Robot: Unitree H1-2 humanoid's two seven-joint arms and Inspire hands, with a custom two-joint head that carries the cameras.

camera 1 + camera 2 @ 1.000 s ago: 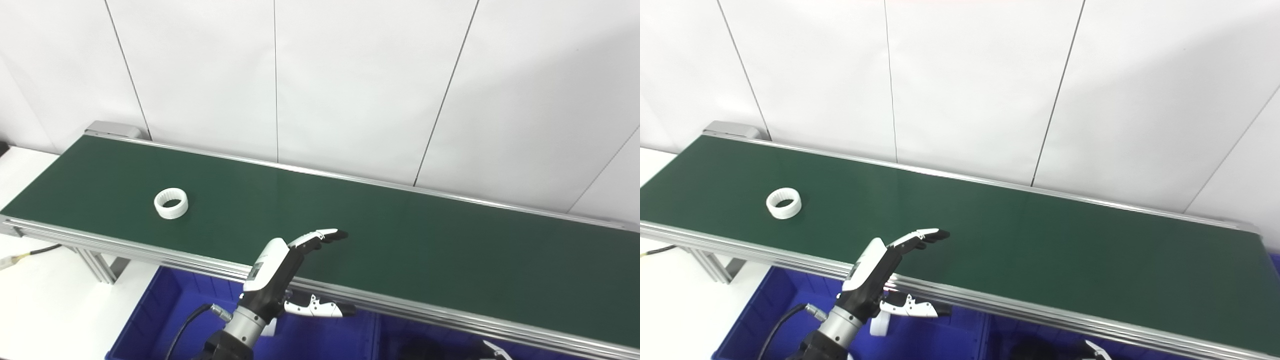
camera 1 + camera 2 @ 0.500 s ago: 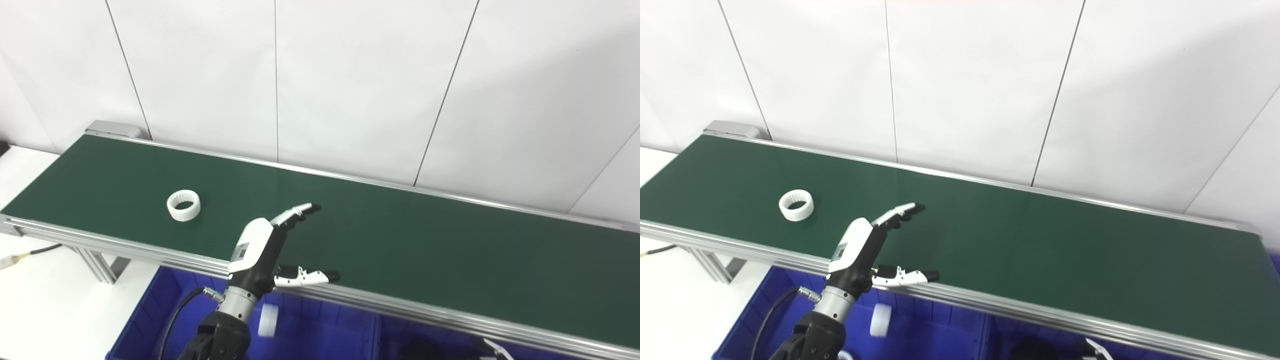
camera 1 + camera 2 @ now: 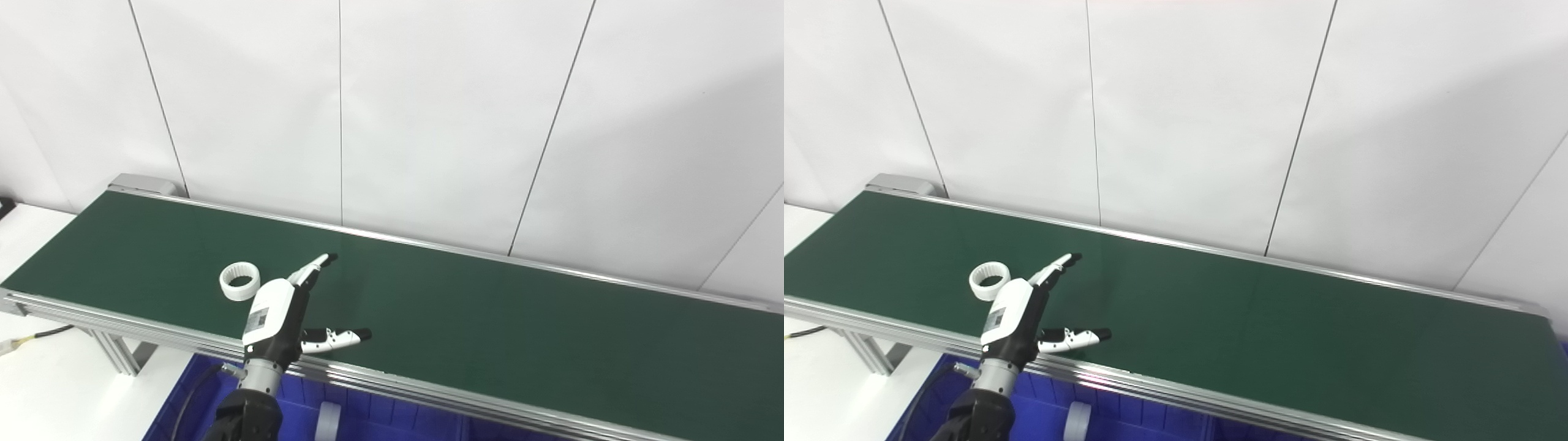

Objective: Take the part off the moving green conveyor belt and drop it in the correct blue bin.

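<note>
A white ring-shaped part lies flat on the green conveyor belt, left of middle; it also shows in the right eye view. My left hand is open above the belt's near side, just right of the ring and not touching it, fingers stretched toward the wall and thumb spread to the right. It also shows in the right eye view. A blue bin sits below the belt's near edge. My right hand is not in view.
A white ring lies in the blue bin under the belt. The belt's aluminium frame rail runs along the near edge. A white table with a cable is at the left. A white panelled wall stands behind.
The view has tilted up a little. My left hand has moved left and farther over the belt, close to the ring. The ring has travelled right along the belt.
</note>
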